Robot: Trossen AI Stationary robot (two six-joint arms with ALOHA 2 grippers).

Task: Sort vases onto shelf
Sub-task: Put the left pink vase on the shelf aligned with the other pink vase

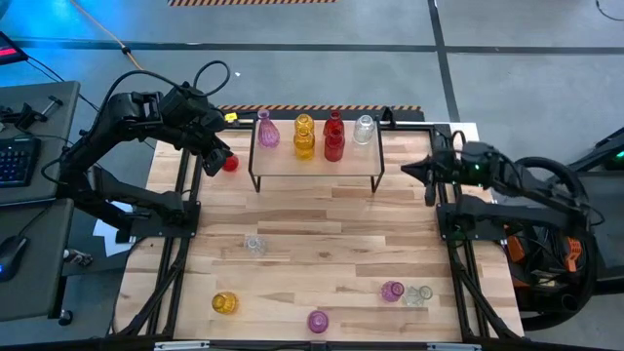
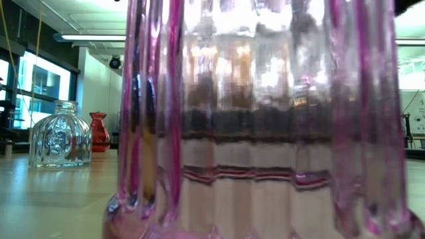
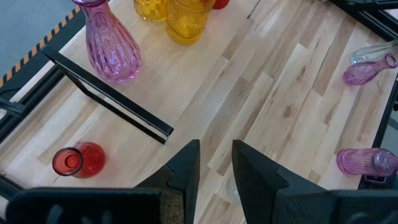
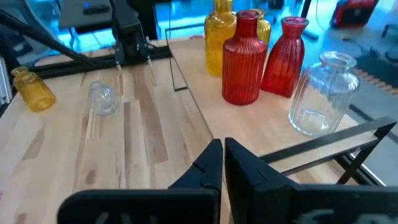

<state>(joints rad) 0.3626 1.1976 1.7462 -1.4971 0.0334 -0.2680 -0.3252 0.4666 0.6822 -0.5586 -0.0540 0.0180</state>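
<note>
Where glass shows, vases (image 1: pixel 304 136) on shelf (image 1: pixel 316 168) bear no legible writing.

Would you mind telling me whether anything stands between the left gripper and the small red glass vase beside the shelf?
Nothing visible does. The left gripper hovers high up and to the side of the small red glass vase, which stands on the table off the left end of the black-framed wooden shelf. The shelf's frame and the pink glass vase on it lie off to the side.
</note>
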